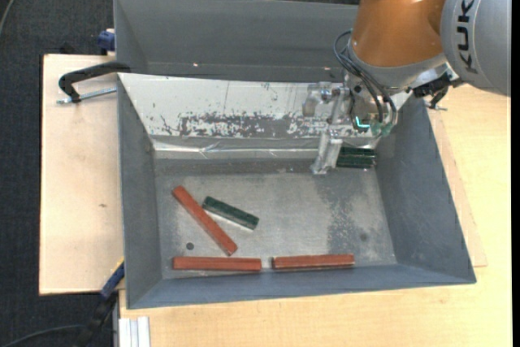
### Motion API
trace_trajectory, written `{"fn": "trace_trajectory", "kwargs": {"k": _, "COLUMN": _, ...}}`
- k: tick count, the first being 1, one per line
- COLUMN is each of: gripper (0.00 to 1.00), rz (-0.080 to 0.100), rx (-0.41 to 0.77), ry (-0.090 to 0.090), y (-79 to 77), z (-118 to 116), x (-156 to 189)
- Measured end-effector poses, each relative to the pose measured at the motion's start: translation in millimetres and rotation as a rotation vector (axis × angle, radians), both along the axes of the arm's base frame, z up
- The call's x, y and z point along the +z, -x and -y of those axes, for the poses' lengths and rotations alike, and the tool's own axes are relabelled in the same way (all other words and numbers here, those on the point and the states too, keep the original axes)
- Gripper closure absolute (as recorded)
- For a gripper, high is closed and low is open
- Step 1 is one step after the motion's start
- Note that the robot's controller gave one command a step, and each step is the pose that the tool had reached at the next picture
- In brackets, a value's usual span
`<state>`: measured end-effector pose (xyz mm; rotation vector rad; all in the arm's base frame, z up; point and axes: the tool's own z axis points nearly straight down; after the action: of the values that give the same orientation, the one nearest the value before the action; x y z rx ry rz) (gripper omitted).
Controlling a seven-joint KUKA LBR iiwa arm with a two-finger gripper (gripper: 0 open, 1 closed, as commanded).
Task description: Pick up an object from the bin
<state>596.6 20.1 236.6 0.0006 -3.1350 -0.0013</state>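
My gripper hangs in the bin's back right part, near the back wall. One pale metal finger points down, and a short dark green block juts out level from it to the right, above the floor. The gripper is shut on this block, and the far side of the grasp is hidden under the wrist. On the floor to the left lie a second dark green block and a red bar slanting beside it.
Two more red bars lie end to end along the front wall, one at the left and one at the right. A small dark speck sits near the front left. The arm's orange cover overhangs the back right corner.
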Motion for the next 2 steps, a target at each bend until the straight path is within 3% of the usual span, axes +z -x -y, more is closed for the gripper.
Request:
{"fn": "trace_trajectory", "kwargs": {"k": 1, "gripper": 0.00, "rz": -0.003, "rx": 0.074, "ry": -0.003, "y": 52.8, "z": -89, "x": -88}}
{"fn": "trace_trajectory", "kwargs": {"k": 2, "gripper": 0.00, "rz": 0.001, "rx": 0.166, "ry": 0.000, "y": 37.4, "z": -95, "x": -170}}
